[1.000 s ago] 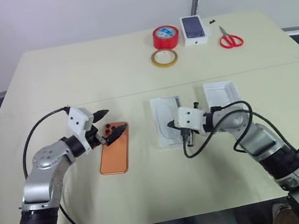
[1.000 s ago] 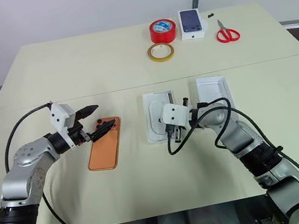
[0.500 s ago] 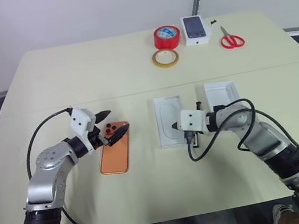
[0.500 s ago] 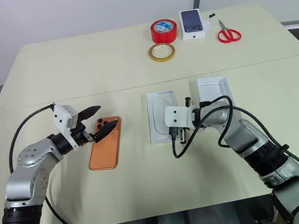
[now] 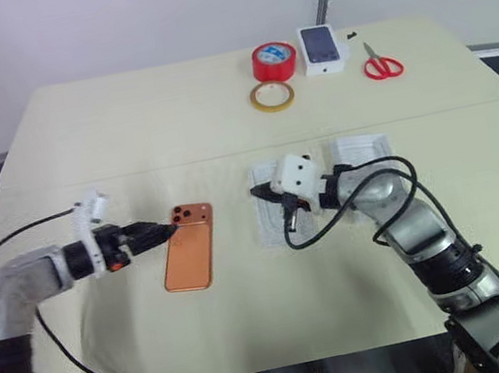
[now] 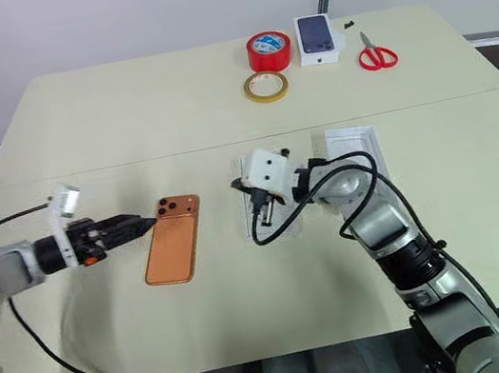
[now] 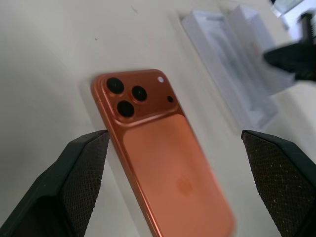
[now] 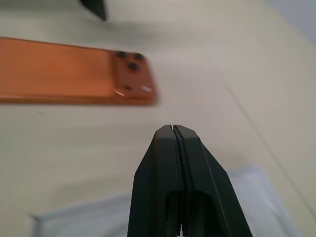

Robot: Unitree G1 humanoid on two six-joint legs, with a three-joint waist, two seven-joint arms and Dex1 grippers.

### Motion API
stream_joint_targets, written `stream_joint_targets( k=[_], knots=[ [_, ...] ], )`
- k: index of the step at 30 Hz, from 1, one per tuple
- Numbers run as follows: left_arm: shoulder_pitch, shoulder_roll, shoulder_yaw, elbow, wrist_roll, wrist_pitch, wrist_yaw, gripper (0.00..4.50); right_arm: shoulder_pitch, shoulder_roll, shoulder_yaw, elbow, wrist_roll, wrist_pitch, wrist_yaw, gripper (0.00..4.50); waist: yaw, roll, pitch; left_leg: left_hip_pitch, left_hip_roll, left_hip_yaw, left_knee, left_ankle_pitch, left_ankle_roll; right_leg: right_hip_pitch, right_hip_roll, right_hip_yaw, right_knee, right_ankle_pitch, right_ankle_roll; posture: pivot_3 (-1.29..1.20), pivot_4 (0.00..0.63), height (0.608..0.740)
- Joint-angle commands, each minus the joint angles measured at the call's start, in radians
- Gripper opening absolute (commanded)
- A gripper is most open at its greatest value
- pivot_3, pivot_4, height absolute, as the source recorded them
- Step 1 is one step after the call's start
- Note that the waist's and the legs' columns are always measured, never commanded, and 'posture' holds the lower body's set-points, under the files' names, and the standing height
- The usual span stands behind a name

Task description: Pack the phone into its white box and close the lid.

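the packing looked barely begun. the tabletop (image 6: pixel 72 111) carried everything, and no step of the task showed as done: the phone was not in the white box, and no lid sat on anything. what remained, by this reading, was the whole job: lifting the phone, laying it in the tray, and fitting the cover.

the white box (image 6: pixel 350 144) lay at mid-tabletop on the robot's right, partly hidden behind the right arm and its cable, so its floor could not be made out. just beside it, nearer the phone, lay a flat white piece (image 5: pixel 265 218) with a shallow recess; it was mostly covered by the right pincer, and whether it was an insert or the lid could not be told.

the phone (image 6: pixel 173 238) lay flat on its face, well apart from the box and to its left. it was slim and orange with rounded corners, and its dark lens cluster sat at the far end.

the left pincer (image 6: pixel 140 226) hovered just beside the phone's far-left corner, its two black fingers spread wide and holding nothing. the right pincer (image 8: pixel 176 129) was pressed fully together, empty, poised above the flat white piece and pointing towards the phone.
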Motion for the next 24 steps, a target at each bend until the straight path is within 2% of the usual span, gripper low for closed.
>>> stream_joint_targets(
  k=[1, 5, 8, 11, 15, 20, 24],
  knots=[
    [-0.007, 0.027, -0.002, 0.042, -0.001, 0.050, -0.003, 4.50, -0.080, 0.021, 0.068, 0.020, -0.030, 0.041, 0.022, 0.04, 0.001, 0.000, 0.000, 0.000, 0.000, 0.000, 0.001, 0.000, 0.000, 0.000, 0.000, 0.000, 0.000, 0.000, 0.000, 0.00, 0.150, 0.740],
    [0.026, 0.052, -0.053, 0.037, 0.025, 0.080, -0.008, 4.50, -0.171, 0.041, 0.168, 0.092, -0.058, 0.097, 0.083, 0.04, -0.001, 0.000, 0.000, -0.001, 0.000, 0.000, 0.002, 0.000, 0.000, -0.002, 0.000, 0.000, 0.001, 0.000, 0.000, 0.00, 0.150, 0.740],
    [0.030, 0.027, -0.053, 0.058, 0.030, 0.095, 0.024, 4.50, -0.221, 0.062, 0.232, 0.175, -0.099, 0.080, 0.104, 0.04, -0.001, 0.000, 0.000, -0.007, 0.000, 0.000, 0.002, 0.001, -0.002, -0.010, 0.000, 0.000, 0.004, 0.000, 0.000, 0.00, 0.150, 0.740],
    [0.035, 0.001, -0.047, 0.046, 0.005, 0.134, 0.039, 4.50, -0.240, 0.088, 0.274, 0.258, -0.127, 0.061, 0.107, 0.04, 0.000, 0.000, -0.001, -0.008, 0.000, 0.000, 0.002, 0.002, -0.003, -0.010, 0.000, 0.000, 0.005, 0.000, 0.000, 0.00, 0.150, 0.740],
    [0.041, -0.023, -0.076, 0.035, 0.029, 0.130, 0.068, 4.50, -0.249, 0.129, 0.293, 0.329, -0.140, 0.070, 0.109, 0.04, -0.002, 0.002, -0.003, -0.007, 0.000, 0.000, 0.002, 0.002, -0.003, -0.009, 0.000, 0.000, 0.005, 0.000, 0.000, 0.00, 0.150, 0.740],
    [0.018, -0.075, -0.101, 0.056, 0.036, 0.149, 0.096, 4.50, -0.253, 0.209, 0.289, 0.398, -0.170, 0.047, 0.041, 0.04, -0.002, 0.007, -0.008, -0.005, 0.000, 0.000, 0.002, 0.002, -0.003, -0.007, 0.000, 0.000, 0.005, 0.000, 0.000, 0.00, 0.150, 0.740],
    [-0.009, -0.138, -0.123, 0.067, 0.040, 0.173, 0.121, 4.50, -0.241, 0.250, 0.285, 0.399, -0.169, 0.058, 0.035, 0.04, 0.000, 0.010, -0.013, -0.004, -0.001, 0.000, 0.002, 0.002, -0.003, -0.006, 0.000, 0.000, 0.005, 0.000, 0.000, 0.00, 0.150, 0.740]
  ],
)
